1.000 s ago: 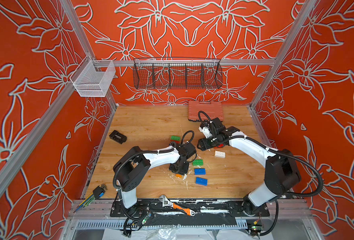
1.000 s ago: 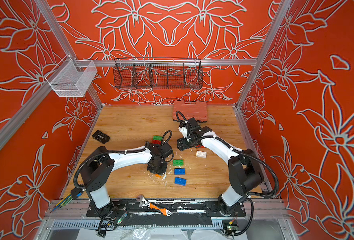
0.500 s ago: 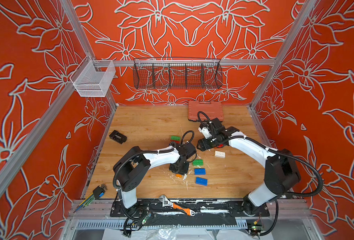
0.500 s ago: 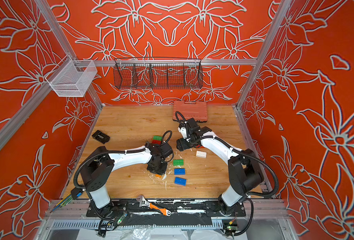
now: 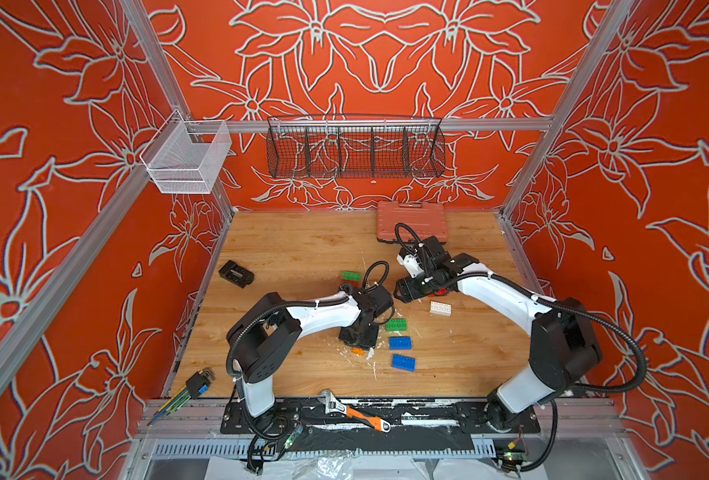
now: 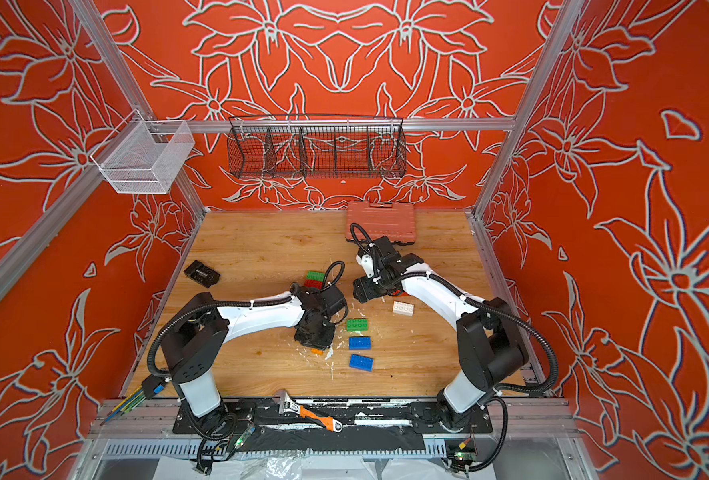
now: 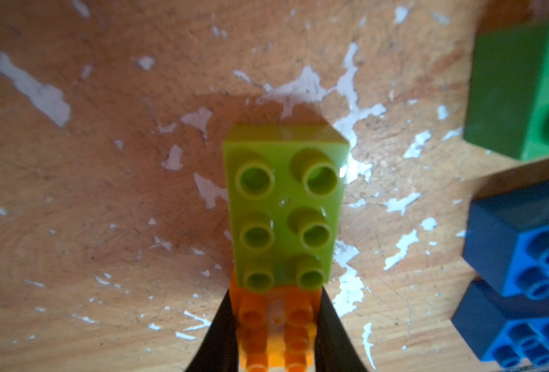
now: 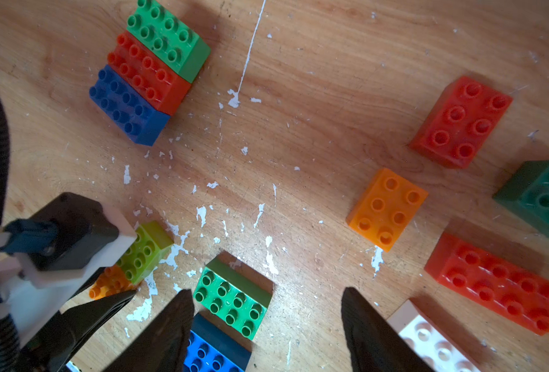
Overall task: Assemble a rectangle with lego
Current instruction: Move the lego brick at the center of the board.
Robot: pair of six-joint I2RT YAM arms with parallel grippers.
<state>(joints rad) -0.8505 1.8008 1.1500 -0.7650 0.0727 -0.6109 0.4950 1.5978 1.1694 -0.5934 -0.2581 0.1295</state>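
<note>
Spreading under both arms, the wooden table (image 5: 303, 249) bears scattered lego (image 5: 402, 361), with a blue, red and green brick row (image 8: 147, 71) touching side by side. The right gripper (image 8: 266, 291) hangs above the bricks on the table, jaws wide, holding nothing. The left gripper (image 7: 276, 309) clamps the orange brick (image 7: 254, 314), a lime brick (image 7: 283, 206) touching its end.

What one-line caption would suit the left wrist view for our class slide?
Left pincer gripping an orange brick, lime brick just ahead, on the scuffed wooden table.
</note>
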